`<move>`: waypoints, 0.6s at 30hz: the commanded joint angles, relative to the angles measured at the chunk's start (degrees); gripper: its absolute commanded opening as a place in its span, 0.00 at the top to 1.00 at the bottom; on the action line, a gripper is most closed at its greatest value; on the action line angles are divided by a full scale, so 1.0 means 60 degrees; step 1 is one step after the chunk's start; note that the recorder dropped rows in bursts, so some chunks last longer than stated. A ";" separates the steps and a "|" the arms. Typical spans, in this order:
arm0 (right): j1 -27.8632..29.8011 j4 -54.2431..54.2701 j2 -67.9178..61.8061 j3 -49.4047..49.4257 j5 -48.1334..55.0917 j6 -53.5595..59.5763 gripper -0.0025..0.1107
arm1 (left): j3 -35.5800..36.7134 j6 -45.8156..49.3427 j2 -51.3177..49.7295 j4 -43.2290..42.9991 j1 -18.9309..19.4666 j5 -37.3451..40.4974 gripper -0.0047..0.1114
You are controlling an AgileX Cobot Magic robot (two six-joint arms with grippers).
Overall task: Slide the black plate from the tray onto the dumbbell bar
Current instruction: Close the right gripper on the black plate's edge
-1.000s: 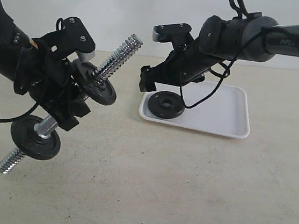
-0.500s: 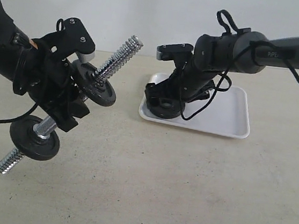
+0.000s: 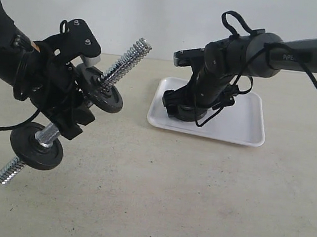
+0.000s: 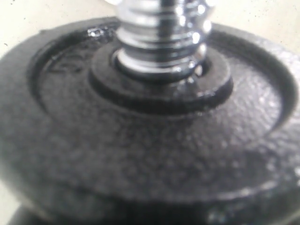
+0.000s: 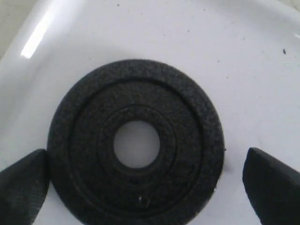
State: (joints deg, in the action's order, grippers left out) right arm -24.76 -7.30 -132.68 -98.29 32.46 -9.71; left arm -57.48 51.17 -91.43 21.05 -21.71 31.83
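Note:
The black plate (image 5: 136, 143) lies flat near the left end of the white tray (image 3: 245, 114). My right gripper (image 5: 147, 187) is open and low over it, with one finger (image 5: 21, 187) by the plate's edge and the other (image 5: 274, 187) a little off the opposite edge. In the exterior view the right gripper (image 3: 182, 107) hides most of the plate. My left gripper (image 3: 69, 100) holds the chrome dumbbell bar (image 3: 125, 57) tilted in the air, gripped between its two black discs (image 3: 100, 89) (image 3: 37, 146). The left wrist view shows only one disc (image 4: 150, 140) and the threaded bar (image 4: 161, 33).
The tray's white floor (image 5: 234, 56) is bare around the plate. The beige tabletop (image 3: 183, 201) spreads in front of both arms. A black cable (image 3: 232, 24) loops above the right wrist.
My right gripper has dropped from above the tray's left end down over the black plate, now covering it in the exterior view. The left arm and bar have stayed put.

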 commanded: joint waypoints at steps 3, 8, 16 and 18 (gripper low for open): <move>0.0040 -0.0259 0.0018 -0.0015 -0.0625 -0.0072 0.06 | -0.0248 0.0056 0.0557 0.0384 -0.0008 -0.0937 0.92; 0.0040 -0.0259 0.0018 -0.0015 -0.0590 -0.0032 0.06 | -0.0248 0.0056 0.0557 0.0384 -0.0008 -0.0937 0.92; 0.0040 -0.0083 0.0018 -0.0015 -0.0459 -0.0032 0.06 | -0.0248 0.0056 0.0557 0.0384 -0.0008 -0.0937 0.92; 0.0040 -0.0065 0.0018 -0.0015 -0.0365 -0.0032 0.06 | -0.0248 0.0056 0.0557 0.0384 -0.0008 -0.0913 0.92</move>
State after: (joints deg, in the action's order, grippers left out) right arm -24.76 -8.09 -132.68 -98.29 29.49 -9.71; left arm -57.48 51.28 -91.43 21.05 -21.71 31.95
